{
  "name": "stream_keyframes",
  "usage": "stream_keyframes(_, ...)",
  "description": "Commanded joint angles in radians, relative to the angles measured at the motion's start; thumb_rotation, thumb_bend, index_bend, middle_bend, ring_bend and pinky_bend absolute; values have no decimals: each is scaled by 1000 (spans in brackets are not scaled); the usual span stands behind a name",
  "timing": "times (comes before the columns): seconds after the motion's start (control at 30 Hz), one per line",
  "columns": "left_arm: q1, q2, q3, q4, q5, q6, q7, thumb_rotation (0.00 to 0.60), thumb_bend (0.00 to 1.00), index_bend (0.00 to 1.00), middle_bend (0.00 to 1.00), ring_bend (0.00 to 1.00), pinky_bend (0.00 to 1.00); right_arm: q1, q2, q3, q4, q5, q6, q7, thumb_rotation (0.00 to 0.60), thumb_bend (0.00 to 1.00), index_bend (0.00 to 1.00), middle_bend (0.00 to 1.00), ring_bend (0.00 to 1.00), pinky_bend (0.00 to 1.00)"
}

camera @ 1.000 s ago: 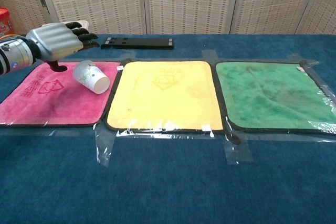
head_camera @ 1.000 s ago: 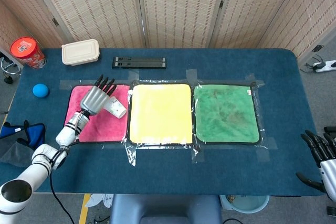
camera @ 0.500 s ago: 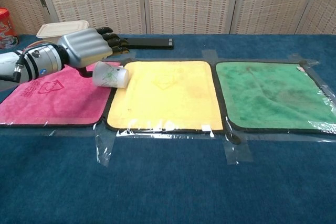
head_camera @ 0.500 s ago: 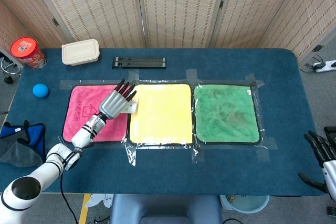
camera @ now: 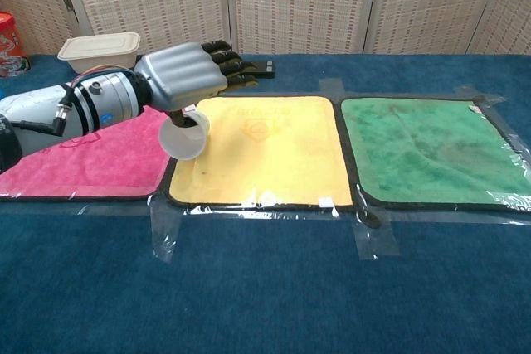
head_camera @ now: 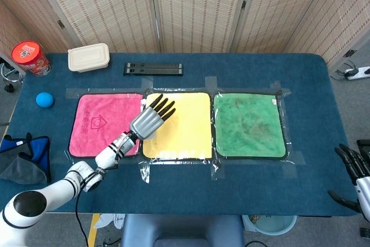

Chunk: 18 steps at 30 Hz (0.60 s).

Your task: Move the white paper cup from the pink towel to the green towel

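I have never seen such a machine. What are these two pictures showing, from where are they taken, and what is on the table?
This is a robot with two arms ending in metal hands. One picture looks down from its head, the other looks forward from its chest. On the blue table lie a pink towel, a yellow towel and a green towel, taped flat. The left hand holds a white paper cup under its fingers, above the yellow towel's left edge. The right hand waits at the table's right edge, holding nothing.
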Motion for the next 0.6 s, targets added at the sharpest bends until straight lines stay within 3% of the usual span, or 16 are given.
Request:
stream_keyframes(0.03,-16,10,-17,-46,-1,8,25,600,339,0,0,0,0,-1,0,0,1,0,1,1,600,127,57,93,109,0)
stream_keyframes(0.37,-41,15,-49,-150,-19,11,72,600,340,0,0,0,0,-3,-2,1,7,0,7,9,600,127,57,93,110,0)
stream_keyframes(0.6,-5,79,-50,-188,-31,51,54,600,340,0,0,0,0,1,0,3,6,-3,6,10,600,126,57,93,109,0)
